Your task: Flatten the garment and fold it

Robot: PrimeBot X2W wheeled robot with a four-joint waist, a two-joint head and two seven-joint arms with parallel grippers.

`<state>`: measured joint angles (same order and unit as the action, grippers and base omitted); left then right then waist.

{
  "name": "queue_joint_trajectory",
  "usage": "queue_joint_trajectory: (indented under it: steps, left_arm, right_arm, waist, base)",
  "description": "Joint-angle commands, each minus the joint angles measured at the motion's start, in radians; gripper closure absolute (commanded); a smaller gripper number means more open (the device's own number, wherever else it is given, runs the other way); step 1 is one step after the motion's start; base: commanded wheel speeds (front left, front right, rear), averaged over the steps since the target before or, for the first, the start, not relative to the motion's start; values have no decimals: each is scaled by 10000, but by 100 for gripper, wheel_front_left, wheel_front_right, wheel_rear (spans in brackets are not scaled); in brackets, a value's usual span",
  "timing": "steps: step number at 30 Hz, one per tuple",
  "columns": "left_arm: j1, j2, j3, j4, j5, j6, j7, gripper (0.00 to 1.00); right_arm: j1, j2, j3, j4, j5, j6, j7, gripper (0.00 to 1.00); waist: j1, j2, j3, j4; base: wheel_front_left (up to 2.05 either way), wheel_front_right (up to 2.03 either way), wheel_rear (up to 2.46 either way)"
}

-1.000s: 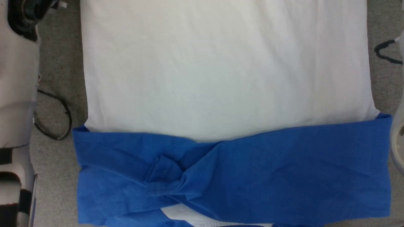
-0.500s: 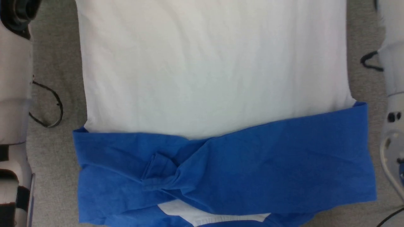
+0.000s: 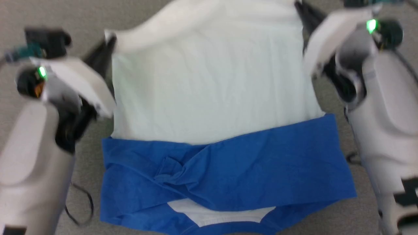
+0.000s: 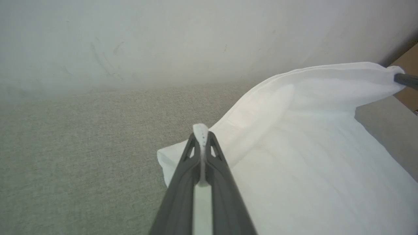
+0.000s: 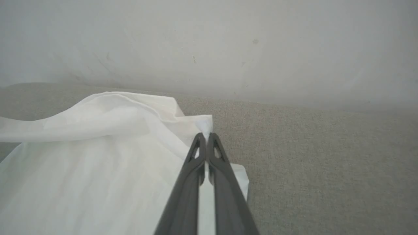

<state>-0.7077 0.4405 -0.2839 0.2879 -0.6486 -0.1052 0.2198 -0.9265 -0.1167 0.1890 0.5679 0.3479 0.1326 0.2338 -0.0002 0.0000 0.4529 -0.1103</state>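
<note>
A grey-beige woven surface (image 3: 65, 19) lay under everything, from the robot's near side out to a pale, scuffed wall (image 4: 163, 39) that rose behind it in both wrist views. A thin dark cable (image 3: 81, 209) looped on this surface at the lower left.

The head view was blurred, so the arms' edges and the cloth's folds were soft. Its bottom edge cut off the nearest blue edge of the garment (image 3: 209, 107), and its top edge cut the far hem. The pale forearms (image 3: 29, 156) hid the surface on either side.

The garment lay spread between the two arms, its long axis running straight away from the robot. Its neck end was nearest, the blue sleeves (image 3: 228, 173) were folded across each other there, and the white body stretched beyond. At the far end the hem was raised off the surface. The left gripper (image 3: 111, 39) had its fingers pressed together on the far left corner, and the right gripper (image 3: 297, 5) was pinched on the far right corner, with white cloth between the tips in each wrist view.
</note>
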Motion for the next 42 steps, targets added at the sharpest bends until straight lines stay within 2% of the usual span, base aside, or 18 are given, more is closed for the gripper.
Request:
queue_joint_trajectory:
  steps: [1,7,10,15,21,30,40,41,42]
  left_arm:
    - [637,107,34,-250,-210,-39,-30,100]
    - [3261,316,162,-1554,-688,342,23,100]
    - [4435,332,206,-2217,-891,580,14,100]
    - [5906,295,180,-2847,-1121,810,-81,100]
    - [7108,144,74,-3123,-1342,1010,-171,100]
    - [8099,1,-294,-2898,-1432,1055,-144,100]
    - [8118,-318,-879,-1563,-1106,862,-409,100]
    - [8100,-363,-911,-1437,-1084,844,-472,96]
    - [8097,-404,-974,-1307,-1088,807,-458,50]
  right_arm:
    - [691,-250,85,-463,208,-19,139,100]
    - [3535,-1041,-197,-2818,861,-19,1022,100]
    - [4813,-1191,-621,-3931,980,-19,1668,100]
    - [6741,-1144,-1342,-5619,896,-19,2893,100]
    - [8641,-860,-2104,-6871,509,-19,4115,100]
    - [10260,-266,-2809,-7182,-322,-19,4795,100]
    - [10711,229,-2603,-5797,-1062,-19,4371,100]
    - [10681,251,-2574,-5650,-1076,-19,4284,98]
    - [10653,266,-2544,-5534,-1073,-19,4210,59]
  waist:
    - [2,0,-1622,118]
    - [2,0,-2659,316]
    - [2,0,-2906,423]
    - [2,0,-3113,576]
    - [2,0,-3178,640]
    - [2,0,-3107,652]
    - [2,0,-3022,660]
    - [2,0,-3036,663]
    - [2,0,-3058,666]
  base:
    - [0,0,0]
    - [0,0,0]
    - [0,0,0]
    - [0,0,0]
    - [0,0,0]
    - [0,0,0]
    - [0,0,0]
    - [0,0,0]
    - [0,0,0]
